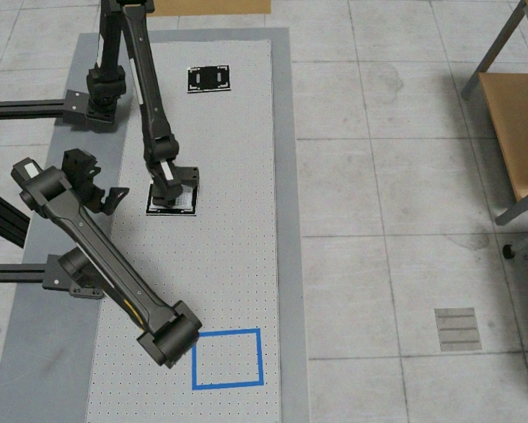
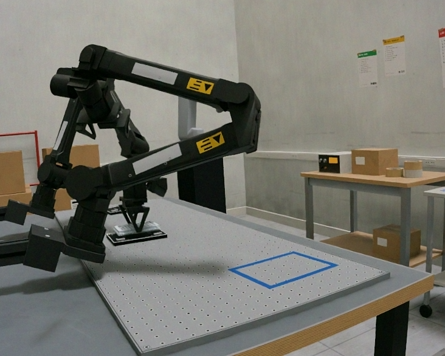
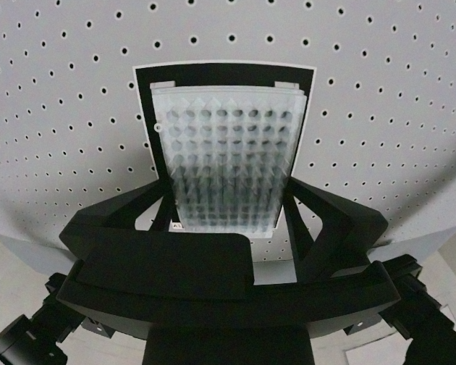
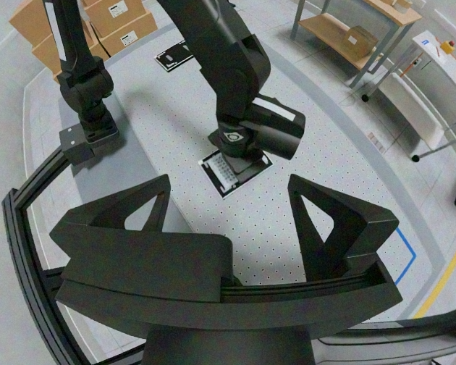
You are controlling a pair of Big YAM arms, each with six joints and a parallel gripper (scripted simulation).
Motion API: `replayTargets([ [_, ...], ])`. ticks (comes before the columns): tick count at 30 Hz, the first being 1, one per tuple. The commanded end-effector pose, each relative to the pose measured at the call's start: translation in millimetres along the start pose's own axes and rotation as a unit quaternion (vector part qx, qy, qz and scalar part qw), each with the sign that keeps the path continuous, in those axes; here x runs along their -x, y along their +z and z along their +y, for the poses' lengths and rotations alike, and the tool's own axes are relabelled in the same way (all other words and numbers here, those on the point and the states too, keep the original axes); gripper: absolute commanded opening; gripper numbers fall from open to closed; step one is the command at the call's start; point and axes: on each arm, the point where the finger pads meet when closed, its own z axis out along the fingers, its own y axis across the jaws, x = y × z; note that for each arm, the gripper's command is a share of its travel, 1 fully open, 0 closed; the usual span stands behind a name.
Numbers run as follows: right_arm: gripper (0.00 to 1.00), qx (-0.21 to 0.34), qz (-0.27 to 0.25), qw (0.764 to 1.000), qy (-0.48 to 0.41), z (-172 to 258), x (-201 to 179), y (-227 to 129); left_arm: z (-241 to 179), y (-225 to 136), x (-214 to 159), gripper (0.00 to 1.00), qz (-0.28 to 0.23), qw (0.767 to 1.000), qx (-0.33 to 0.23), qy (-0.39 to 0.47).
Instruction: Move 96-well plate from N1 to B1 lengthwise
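Observation:
The clear 96-well plate (image 1: 185, 198) (image 3: 228, 133) (image 4: 221, 169) is between the fingers of my left gripper (image 3: 228, 180) (image 2: 138, 229), which is shut on its sides. The plate is at the middle black nest (image 1: 182, 211) (image 3: 224, 74) (image 4: 225, 193), within its rim; whether it is fully seated cannot be told. Nest N1 (image 1: 208, 78) (image 4: 173, 58), at the far left seen from the arms' side, is empty. The blue taped outline B1 (image 1: 228, 331) (image 2: 250, 278) (image 4: 405, 242) is empty. My right gripper is open and empty, raised on the arms' side of the middle nest.
The right arm's elbow (image 1: 175, 334) hangs above the upper-left corner of the outline in the top view. The left arm's forearm (image 1: 148, 91) reaches over the perforated board (image 1: 237, 254) to the middle nest. A shelf table (image 2: 376, 180) stands beyond the bench.

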Motion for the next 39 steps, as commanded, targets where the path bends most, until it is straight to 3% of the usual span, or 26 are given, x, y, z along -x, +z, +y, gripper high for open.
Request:
replayTargets([
  [1, 1.0, 0.003, -0.003, 1.0, 0.004, 2.0, 7.5, -4.8, 2.2, 11.9, 3.6, 0.81, -0.001, 1.0, 0.0, 0.004],
  [10, 1.0, 0.003, -0.003, 1.0, 0.004, 2.0, 7.5, -4.8, 2.3, 29.6, 5.7, 0.81, -0.003, 1.0, -0.001, -0.004],
  [13, 1.0, 0.003, -0.003, 1.0, 0.004, 2.0, 7.5, -4.8, -4.8, 5.0, 2.2, 0.81, -0.006, 1.0, -0.012, 0.002],
  [20, 1.0, 0.003, -0.003, 1.0, 0.004, 2.0, 7.5, -4.8, -1.9, 7.7, 1.6, 0.81, -0.003, 1.0, -0.007, 0.002],
  [22, 1.0, 0.003, -0.003, 1.0, 0.004, 2.0, 7.5, -4.8, -1.9, 7.7, 1.6, 1.0, -0.003, 1.0, -0.007, 0.002],
  [39, 1.0, 0.003, -0.003, 1.0, 0.004, 2.0, 7.5, -4.8, -4.0, -20.5, 28.2, 1.0, -0.023, 0.999, -0.033, -0.012],
])
